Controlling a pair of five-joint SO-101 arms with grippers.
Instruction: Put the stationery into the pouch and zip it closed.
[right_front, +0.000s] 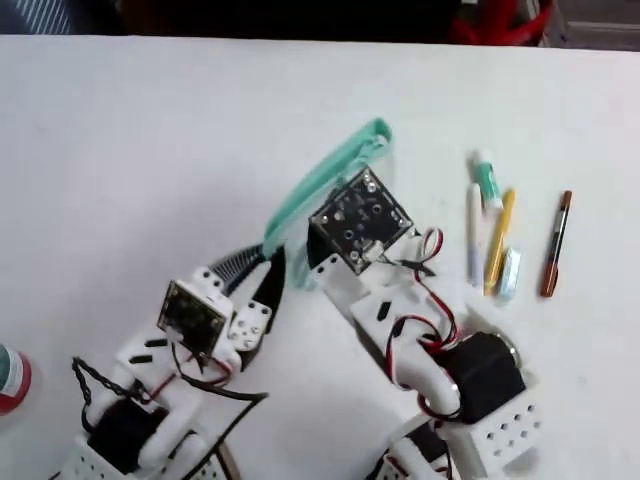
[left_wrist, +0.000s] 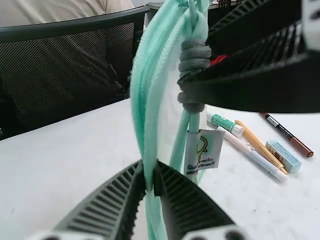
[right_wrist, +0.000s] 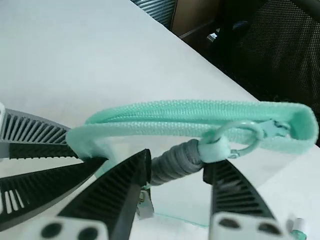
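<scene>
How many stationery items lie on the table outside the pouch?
5, in a cluster on the table beside the pouch: glue stick, white pen, yellow pen, pale blue eraser, brown pen outermost. Others may be hidden.

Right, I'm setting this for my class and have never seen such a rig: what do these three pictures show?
Two small robot arms sit at a white table. One picture looks down from above; the other two come from cameras on the arms' wrists. The left gripper pinches a mint-green pouch by its edge. The right gripper is at its grey zip cord. On the table lie a glue stick, a white pen, a yellow pen, an eraser and a brown pen, none in the pouch.
</scene>
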